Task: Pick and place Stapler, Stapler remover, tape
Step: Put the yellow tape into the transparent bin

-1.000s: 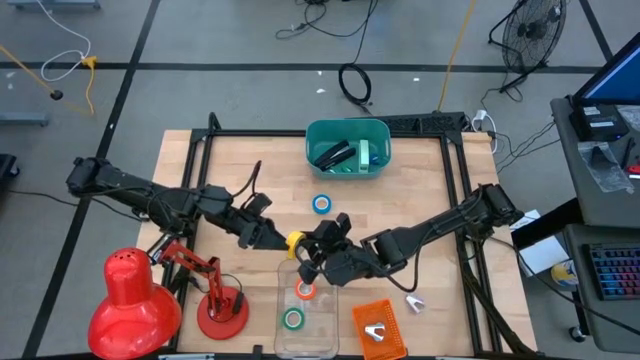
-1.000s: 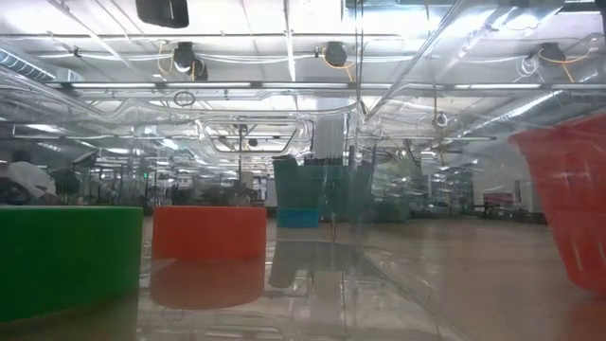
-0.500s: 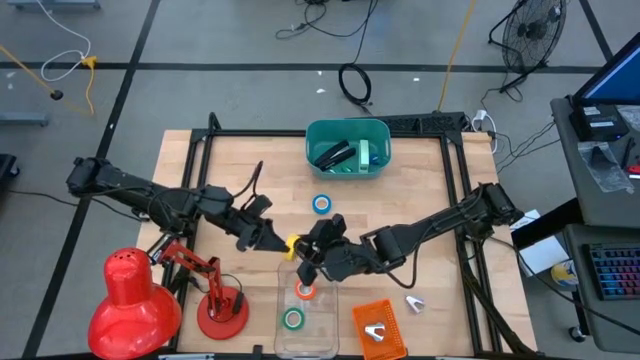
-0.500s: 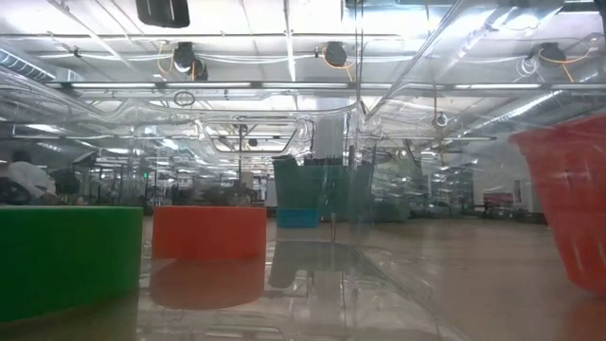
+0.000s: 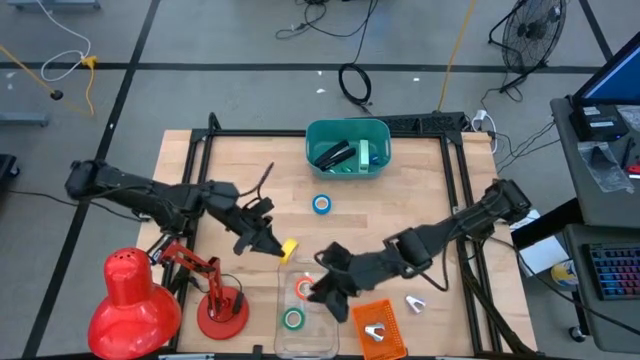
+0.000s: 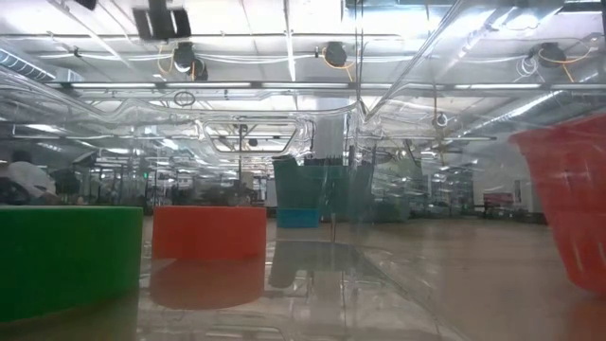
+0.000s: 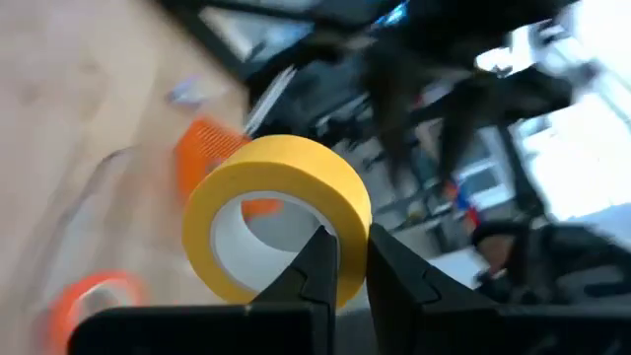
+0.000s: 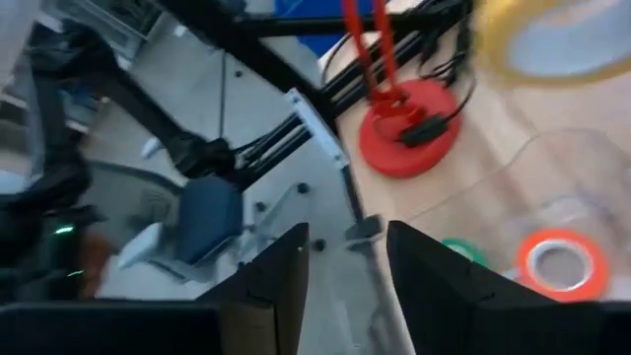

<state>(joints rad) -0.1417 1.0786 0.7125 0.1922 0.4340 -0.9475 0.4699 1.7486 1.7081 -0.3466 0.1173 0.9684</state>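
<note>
Wooden surface [image 5: 420, 190] under both arms: the left gripper [image 5: 277, 247] is clamped on the yellow tape roll's [image 7: 279, 212] wall, held above the boards, its hollow core facing sideways. Right gripper [image 8: 343, 258] hangs above the clear tray [image 5: 322, 338], fingers apart.

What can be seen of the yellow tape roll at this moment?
The yellow tape roll is a smooth ring with a pale hollow core. The left hand is shut on its wall, one finger inside the core and one outside, holding it on edge and tilted, off the table. From above it sits just beyond the clear tray's far rim, apart from the other rolls.
</note>
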